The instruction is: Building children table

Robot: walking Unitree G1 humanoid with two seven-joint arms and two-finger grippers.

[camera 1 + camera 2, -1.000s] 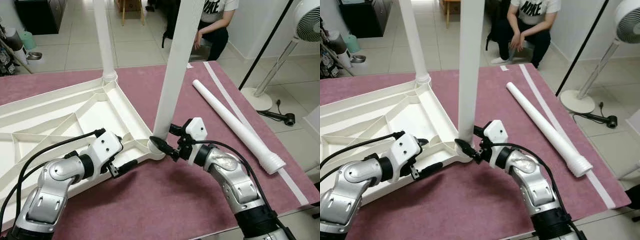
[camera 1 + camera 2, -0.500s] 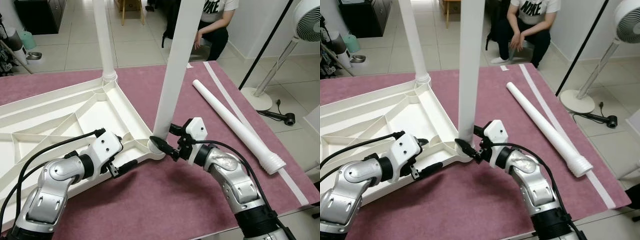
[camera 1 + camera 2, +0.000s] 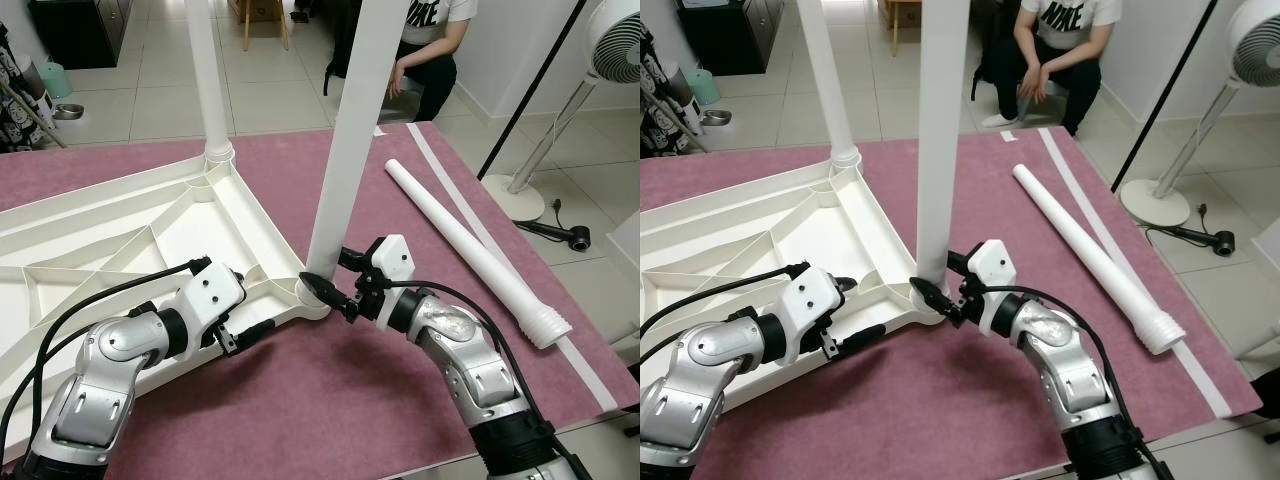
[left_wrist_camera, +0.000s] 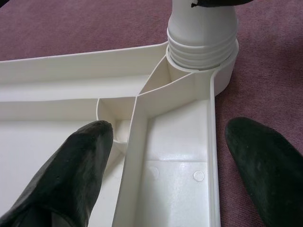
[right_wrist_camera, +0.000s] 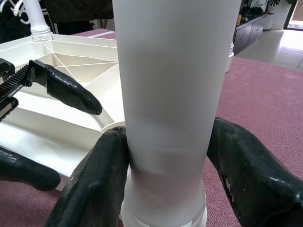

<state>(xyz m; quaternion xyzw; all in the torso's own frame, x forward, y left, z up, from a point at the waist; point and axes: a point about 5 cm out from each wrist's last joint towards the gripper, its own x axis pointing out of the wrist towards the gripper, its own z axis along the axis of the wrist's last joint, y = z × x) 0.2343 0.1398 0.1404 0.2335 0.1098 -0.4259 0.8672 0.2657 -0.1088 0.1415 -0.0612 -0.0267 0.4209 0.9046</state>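
White top [image 3: 120,235], underside up: 3 legs in, my R tool [image 3: 322,290] clamps leg [image 3: 345,150]; L tool [image 3: 245,335] released astride rim. Spare leg [image 3: 470,250] left.

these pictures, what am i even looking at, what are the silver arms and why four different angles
It is a humanoid robot putting together a small white table. Two pictures come from cameras in its head, looking down at a table covered in dark red cloth. The other two come from cameras on its wrists.

The white tabletop lies upside down, showing its ribs. Three legs stand in its corners: the far leg, the near leg and one at another corner. A spare leg lies loose on the cloth.

The right gripper clamps the near leg low by its socket. The left gripper is open astride the tabletop's edge. A person sits behind, beside a fan.
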